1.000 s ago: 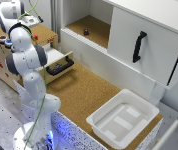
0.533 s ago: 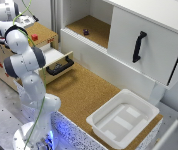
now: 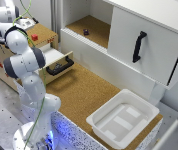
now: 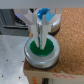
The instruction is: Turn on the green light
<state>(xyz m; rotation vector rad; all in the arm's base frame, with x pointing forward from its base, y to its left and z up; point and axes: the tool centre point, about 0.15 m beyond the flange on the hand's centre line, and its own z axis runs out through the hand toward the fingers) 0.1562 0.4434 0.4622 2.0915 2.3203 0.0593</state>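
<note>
In the wrist view the green light, a round green lamp in a pale rim, sits on the cork top of a wooden box. My gripper is shut, its two white fingers pressed together with their tips down on the green face. A blue round button shows just beyond the fingers. In the exterior view the arm reaches over the wooden box at the exterior view's left; a red button shows on the box top, and the green light is hidden by the arm.
The box's drawer with a black handle stands pulled out. A white tub sits on the cork floor at the lower right. A white cabinet door with a black handle stands behind, with a small dark object on the open shelf.
The arm has shifted slightly toward the exterior view's left over the wooden box, its elbow dropping a little.
</note>
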